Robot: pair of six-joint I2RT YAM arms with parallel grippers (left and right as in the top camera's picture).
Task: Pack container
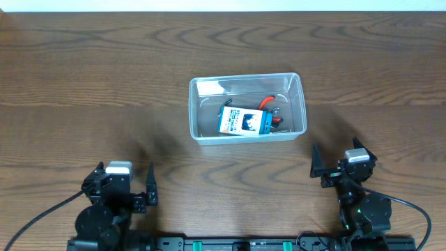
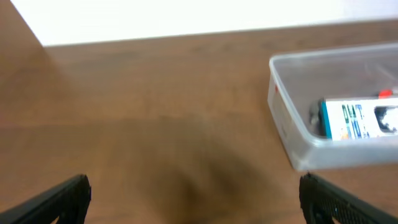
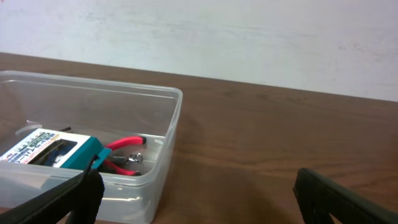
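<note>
The clear plastic container (image 1: 247,108) stands at the table's middle. Inside lie a blue-and-white box (image 1: 242,122) and red-handled pliers (image 1: 273,111). The container also shows in the left wrist view (image 2: 298,134) with the box (image 2: 357,119), and in the right wrist view (image 3: 158,134) with the box (image 3: 53,151) and pliers (image 3: 121,149). My left gripper (image 1: 150,187) is open and empty near the front left edge, its jaws (image 2: 196,199) wide over bare wood. My right gripper (image 1: 317,164) is open and empty at the front right, its jaws (image 3: 199,196) just right of the container.
The brown wooden table (image 1: 90,84) runs to a white wall at the back. Black cables (image 1: 42,213) trail from both grippers at the front edge.
</note>
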